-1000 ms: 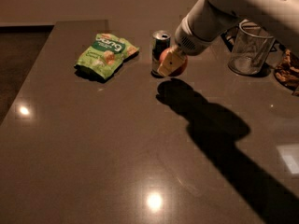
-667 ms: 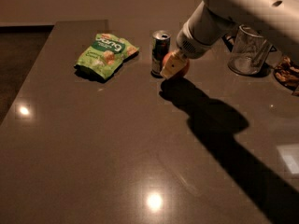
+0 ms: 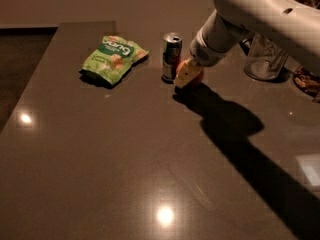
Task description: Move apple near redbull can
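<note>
The redbull can [image 3: 171, 57] stands upright at the back middle of the dark table [image 3: 115, 164]. The red-orange apple [image 3: 199, 77] is right beside the can on its right side, down at the table top. My gripper [image 3: 190, 74] reaches in from the upper right and is opening to let go of the apple. One pale yellow finger [image 3: 184, 74] covers the apple's front. The white arm hides the apple's top.
A green snack bag [image 3: 112, 58] lies left of the can. A clear glass cup [image 3: 264, 59] stands right of the arm, with a dark object [image 3: 306, 80] near the right edge. The arm casts a long shadow [image 3: 235, 129] to the front right.
My gripper has lowered a little with the apple, bringing it down to the table just right of the can. The can and the bag have not moved.
</note>
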